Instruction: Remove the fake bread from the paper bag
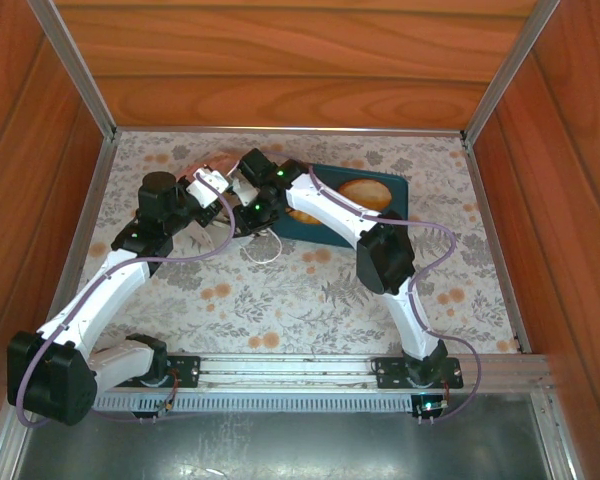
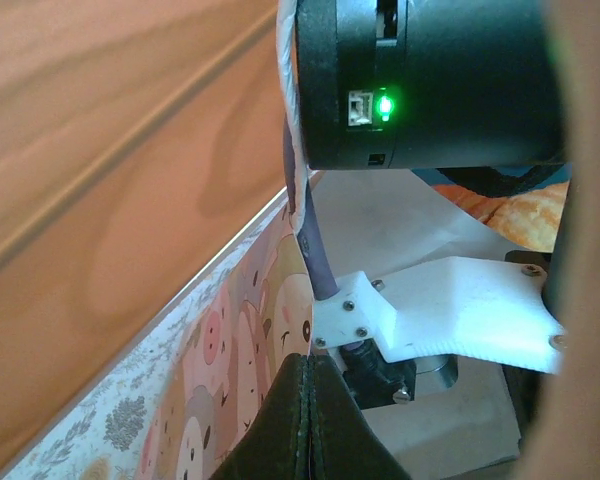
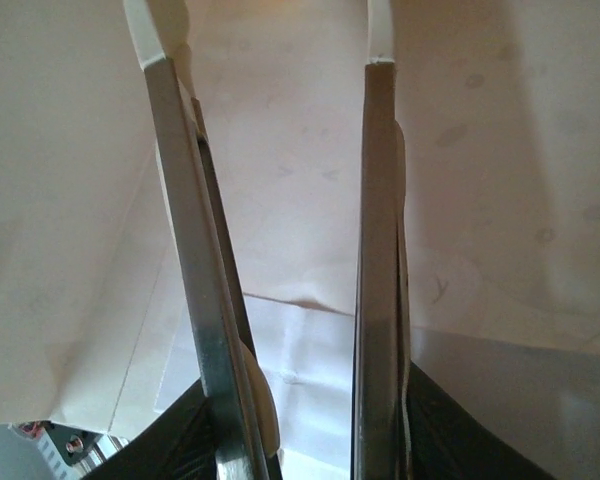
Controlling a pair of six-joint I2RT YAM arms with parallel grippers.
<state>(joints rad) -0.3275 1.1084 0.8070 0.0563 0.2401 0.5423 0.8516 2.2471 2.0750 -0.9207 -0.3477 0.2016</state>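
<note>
Slightly left of centre, the paper bag (image 3: 70, 200) is held at its rim by the clenched left gripper (image 2: 305, 400), and the right gripper (image 3: 270, 60), nearer any bread left, reaches inside, parted and empty, its contents hidden straight ahead, while one round fake bread (image 1: 365, 192) lies on the teal tray (image 1: 398, 195) just right, with no writing legible.

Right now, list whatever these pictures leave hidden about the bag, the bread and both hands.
- Bread inside: right wrist view, the right hand and the creased walls of the paper bag block the bottom.
- The bag's outline: top view, both arms' wrists cover it.
- Left hand: left wrist view, shut, cut off by the bottom edge; whether it pinches paper cannot be told.
</note>
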